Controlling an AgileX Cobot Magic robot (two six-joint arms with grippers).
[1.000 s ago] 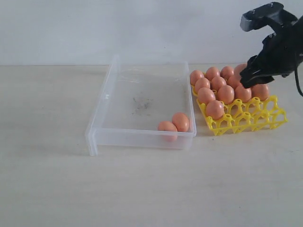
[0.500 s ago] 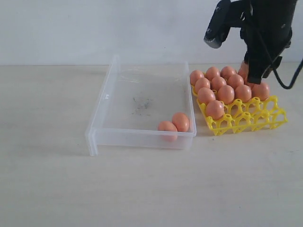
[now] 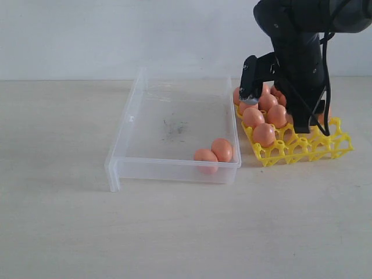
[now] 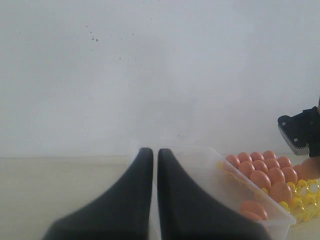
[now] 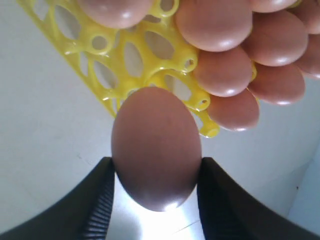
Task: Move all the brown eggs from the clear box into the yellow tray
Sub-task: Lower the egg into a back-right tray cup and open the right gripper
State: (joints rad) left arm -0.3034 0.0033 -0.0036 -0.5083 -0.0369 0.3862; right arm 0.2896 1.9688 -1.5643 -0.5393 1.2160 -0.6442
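My right gripper [image 5: 156, 167] is shut on a brown egg [image 5: 156, 140], held just above the yellow tray [image 5: 125, 60] near its outer edge. In the exterior view the right arm [image 3: 296, 64] reaches down over the yellow tray [image 3: 328, 148] and hides part of it. Several brown eggs [image 3: 264, 134] fill the tray's cups. Two more brown eggs [image 3: 205, 155] [image 3: 222, 149] lie in the near right corner of the clear box [image 3: 124, 128]. My left gripper [image 4: 150, 153] is shut and empty, away from the box's left end and out of the exterior view.
The pale table [image 3: 174, 232] stretches in front of the box and tray. A white wall [image 3: 116, 35] stands behind. The box floor has dark scuffs [image 3: 174, 127]. From the left wrist view the box wall [image 4: 235, 180] and the filled tray [image 4: 302, 192] lie ahead.
The right arm has turned its wrist and come down a little over the tray's right side, carrying the egg. Nothing else has moved.
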